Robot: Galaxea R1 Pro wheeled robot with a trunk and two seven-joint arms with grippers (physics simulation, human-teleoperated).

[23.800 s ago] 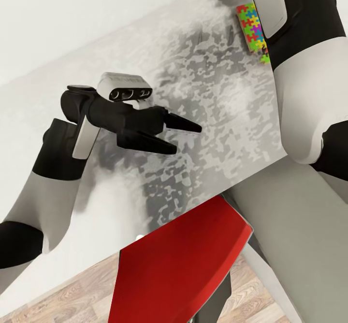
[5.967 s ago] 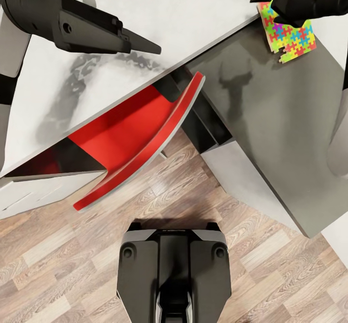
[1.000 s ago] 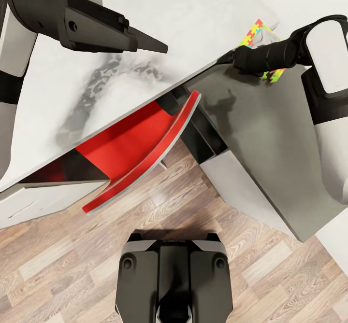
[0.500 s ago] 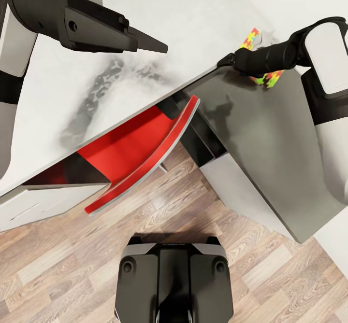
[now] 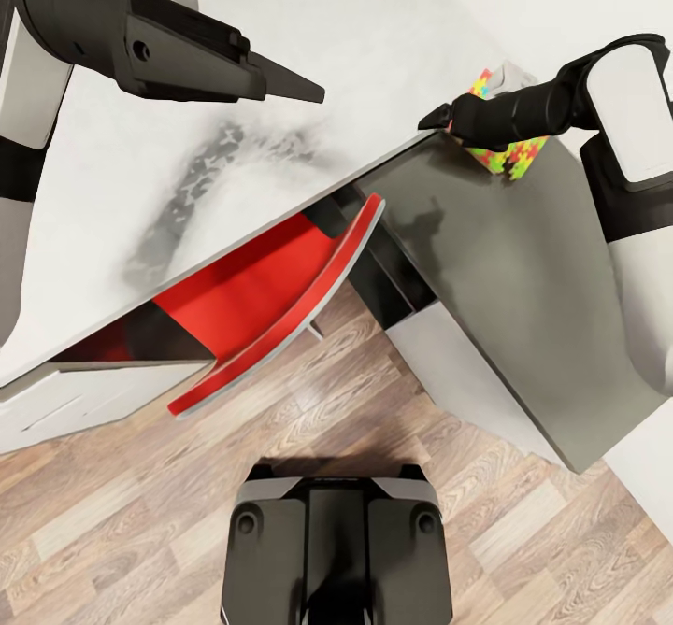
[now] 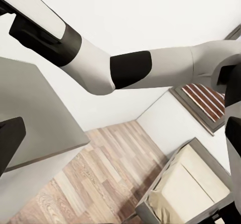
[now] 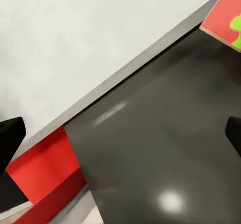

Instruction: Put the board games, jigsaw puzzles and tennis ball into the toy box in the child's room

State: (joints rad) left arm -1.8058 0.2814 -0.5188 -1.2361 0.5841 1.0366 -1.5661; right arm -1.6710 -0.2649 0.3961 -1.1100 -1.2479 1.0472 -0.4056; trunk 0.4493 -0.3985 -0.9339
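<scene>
A jigsaw puzzle (image 5: 509, 156), a slab of bright interlocking pieces, shows at the far corner of the dark cabinet top, where that top meets the table (image 5: 308, 27). My right gripper (image 5: 441, 120) reaches across in front of the puzzle and hides part of it. The right wrist view has its fingers (image 7: 10, 133) far apart over the dark top, with a red and green corner of the puzzle (image 7: 226, 18) off to one side, outside them. My left gripper (image 5: 313, 94) hovers over the pale table top, empty, and its fingers (image 6: 7, 143) stand wide apart.
A red chair (image 5: 280, 298) is tucked under the table edge, beside the dark-topped cabinet (image 5: 505, 279). My base (image 5: 336, 550) stands on wood-plank floor. In the left wrist view a cream bed (image 6: 191, 184) lies beyond the cabinet.
The whole picture has shifted slightly, so the camera moved. More of the puzzle shows below my right gripper than a second ago. Both arms keep their pose.
</scene>
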